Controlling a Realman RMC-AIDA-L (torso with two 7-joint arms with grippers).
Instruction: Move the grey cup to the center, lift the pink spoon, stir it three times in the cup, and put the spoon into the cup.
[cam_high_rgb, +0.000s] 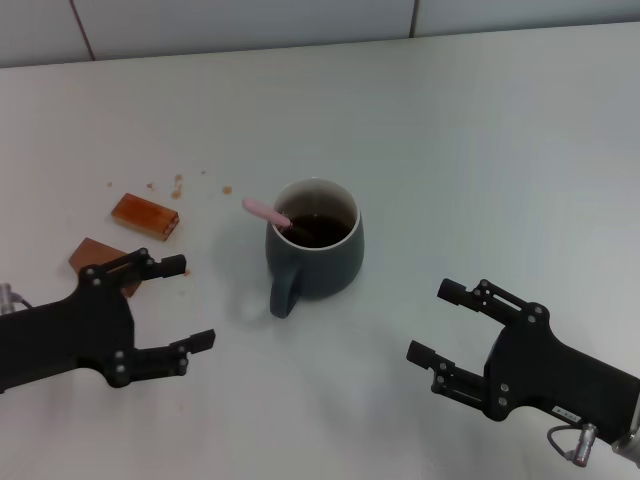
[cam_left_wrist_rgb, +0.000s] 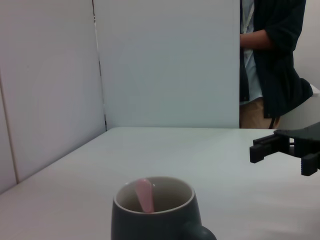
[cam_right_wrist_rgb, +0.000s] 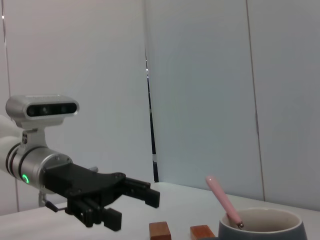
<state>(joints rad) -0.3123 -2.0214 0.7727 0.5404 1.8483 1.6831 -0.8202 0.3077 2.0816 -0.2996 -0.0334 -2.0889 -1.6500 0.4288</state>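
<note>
The grey cup (cam_high_rgb: 315, 252) stands on the white table (cam_high_rgb: 480, 160), its handle turned toward the robot. The pink spoon (cam_high_rgb: 268, 213) leans inside it, its handle sticking out over the rim on the cup's left. Left of the cup lie two brown blocks (cam_high_rgb: 146, 216). The left gripper (cam_high_rgb: 182, 303) and the right gripper (cam_high_rgb: 432, 322) flank the cup, both spread wide and holding nothing.

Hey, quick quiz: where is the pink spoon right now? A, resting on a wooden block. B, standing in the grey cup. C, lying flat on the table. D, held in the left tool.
B: the pink spoon leans in the grey cup, its handle over the rim, and neither tool holds it.
</note>
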